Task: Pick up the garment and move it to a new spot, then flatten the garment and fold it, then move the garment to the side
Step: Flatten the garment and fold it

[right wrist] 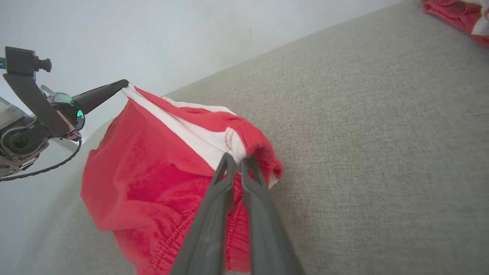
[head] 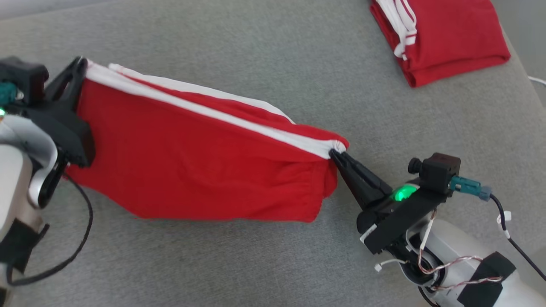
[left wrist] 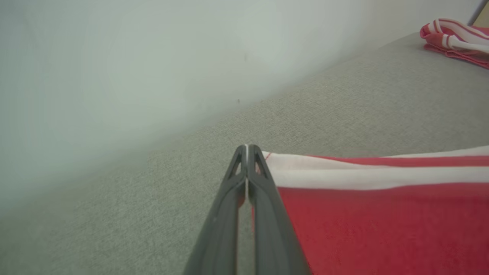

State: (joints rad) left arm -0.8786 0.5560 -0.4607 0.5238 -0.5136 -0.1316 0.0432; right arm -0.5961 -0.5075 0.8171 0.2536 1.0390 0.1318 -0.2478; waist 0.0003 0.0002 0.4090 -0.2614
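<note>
The garment (head: pixel 192 170) is a pair of red shorts with white side stripes, stretched taut between my two grippers above the grey surface. My left gripper (head: pixel 81 64) is shut on its left corner at the white stripe. My right gripper (head: pixel 335 153) is shut on its right corner, near the waistband. In the left wrist view the closed left gripper (left wrist: pixel 246 147) pinches the striped edge of the garment (left wrist: pixel 382 221). In the right wrist view the right gripper (right wrist: pixel 237 158) clamps the bunched garment (right wrist: pixel 153 179), and the left gripper (right wrist: pixel 124 83) holds the far end.
A second red garment with white stripes (head: pixel 439 38) lies folded at the back right, also visible as a red bundle (left wrist: pixel 454 38) in the left wrist view. The grey fabric surface (head: pixel 256 51) spreads all around. A pale wall (left wrist: pixel 114 57) rises behind it.
</note>
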